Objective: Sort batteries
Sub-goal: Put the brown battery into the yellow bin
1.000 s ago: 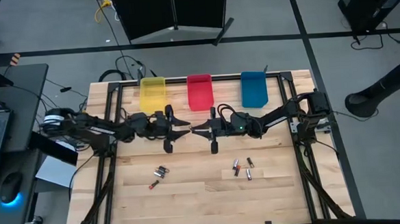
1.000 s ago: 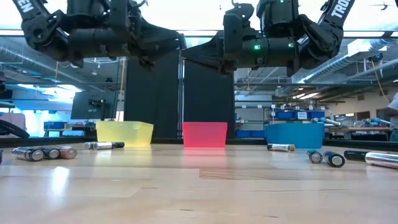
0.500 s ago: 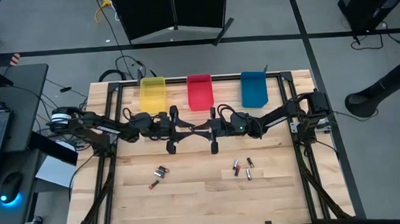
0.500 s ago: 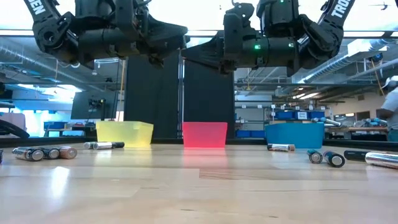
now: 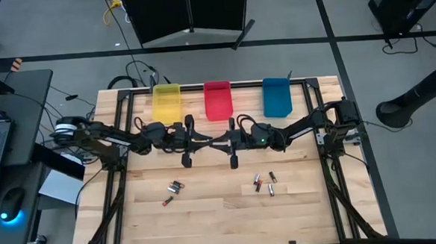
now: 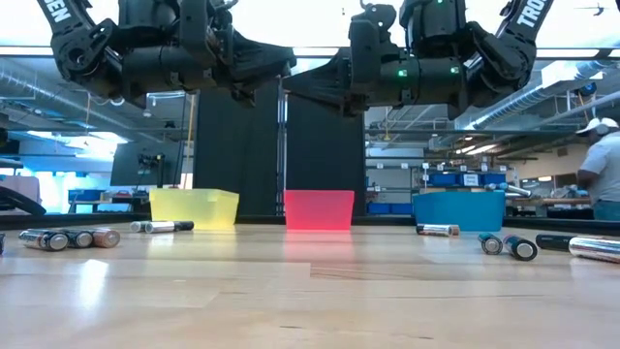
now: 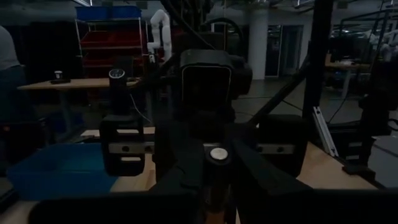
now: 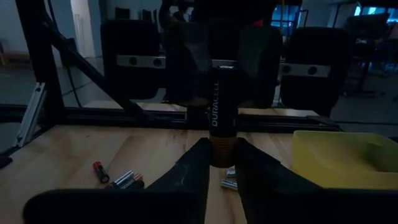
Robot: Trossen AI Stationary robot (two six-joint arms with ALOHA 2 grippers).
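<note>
A wooden table (image 5: 223, 211) is carrying yellow, red and blue bins along its 12 o'clock edge. Above its centre the left gripper (image 5: 202, 144) and right gripper (image 5: 213, 143) are meeting tip to tip, both pinching one battery (image 8: 222, 115). Loose batteries (image 5: 264, 183) are lying at 5 and 7 o'clock.
</note>
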